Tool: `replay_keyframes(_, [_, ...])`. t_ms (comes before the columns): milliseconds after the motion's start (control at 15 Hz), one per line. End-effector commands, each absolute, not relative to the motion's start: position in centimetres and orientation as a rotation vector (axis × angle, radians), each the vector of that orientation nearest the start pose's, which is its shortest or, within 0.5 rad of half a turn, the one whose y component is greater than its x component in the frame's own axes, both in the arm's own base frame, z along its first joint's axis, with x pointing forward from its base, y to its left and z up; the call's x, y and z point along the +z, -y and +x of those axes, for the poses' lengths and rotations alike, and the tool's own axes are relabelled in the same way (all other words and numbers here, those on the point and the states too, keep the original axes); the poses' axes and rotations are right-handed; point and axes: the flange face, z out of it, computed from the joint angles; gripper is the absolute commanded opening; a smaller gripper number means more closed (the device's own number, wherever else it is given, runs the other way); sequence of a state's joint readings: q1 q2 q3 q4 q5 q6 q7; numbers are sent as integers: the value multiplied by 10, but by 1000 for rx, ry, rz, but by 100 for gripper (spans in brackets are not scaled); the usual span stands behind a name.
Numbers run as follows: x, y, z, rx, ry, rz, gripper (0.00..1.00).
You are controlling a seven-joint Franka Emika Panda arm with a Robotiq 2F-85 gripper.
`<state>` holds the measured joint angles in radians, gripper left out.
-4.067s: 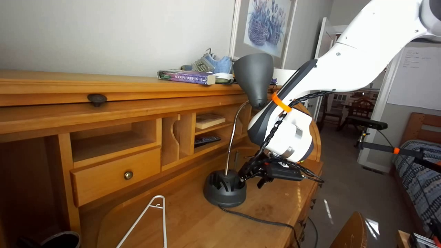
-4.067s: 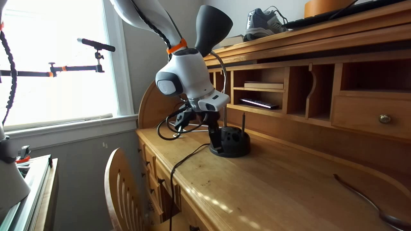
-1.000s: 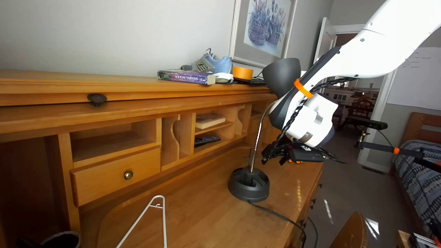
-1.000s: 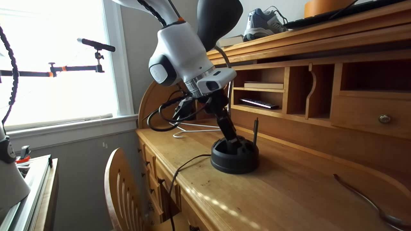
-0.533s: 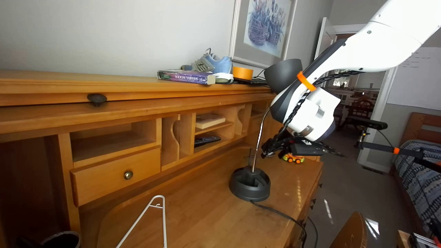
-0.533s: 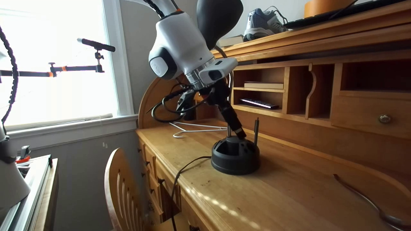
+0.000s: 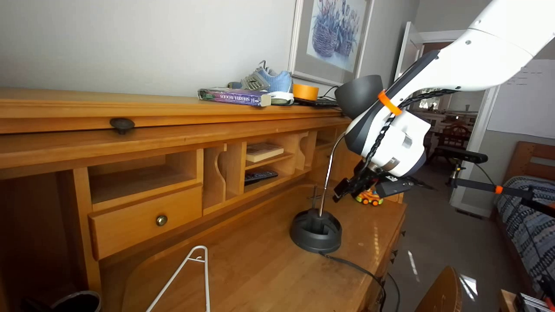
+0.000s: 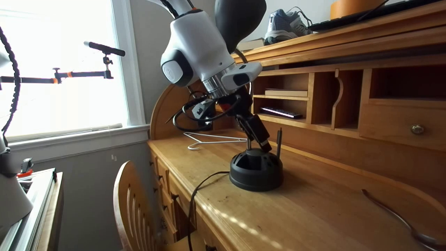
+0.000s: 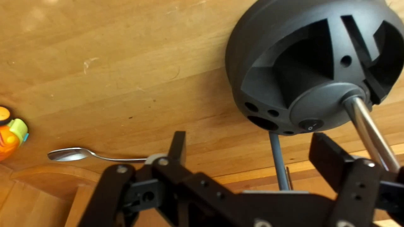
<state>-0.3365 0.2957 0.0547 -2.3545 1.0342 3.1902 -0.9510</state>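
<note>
Gripper [image 9: 249,135] at the bottom of the wrist frame: jaws parted wide, nothing held. Dark pen-like rod [image 9: 279,160] at lower right of centre, seen between the jaws; contact cannot be told. It stands in the lamp base [image 9: 318,102], upper right, which rests on the wooden desk [image 9: 126,78]. Spoon [image 9: 71,154] at lower left, lying on the desk. Toy vehicle [image 9: 9,138] at the left edge, partly cut off. In an exterior view, blue sneaker [image 7: 277,82] at upper centre, atop the desk.

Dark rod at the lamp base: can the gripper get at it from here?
Probably yes: the gripper is open and, in the wrist view, the rod shows between its jaws, though the lamp stem might crowd one.
</note>
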Motion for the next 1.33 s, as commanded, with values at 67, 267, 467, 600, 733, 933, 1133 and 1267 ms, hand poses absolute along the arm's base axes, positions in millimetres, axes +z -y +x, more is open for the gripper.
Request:
replay_keyframes(67, [251,207,445,-731,-297,-3052,100])
replay_keyframes(267, [252,206,419,-643,-62,-3032,100])
replay_keyframes(467, [251,217,398,-556,174,-3040,100])
replay_keyframes(600, [255,231,392,-527,308,-3062,100])
replay_keyframes(733, [263,248,393,-548,405,-3089,100])
replay_keyframes(933, [267,270,403,-582,536,-3088,100])
replay_keyframes(1133, [270,267,402,-599,491,-3112,100])
replay_keyframes(1267, [269,271,404,-599,508,-3113,100])
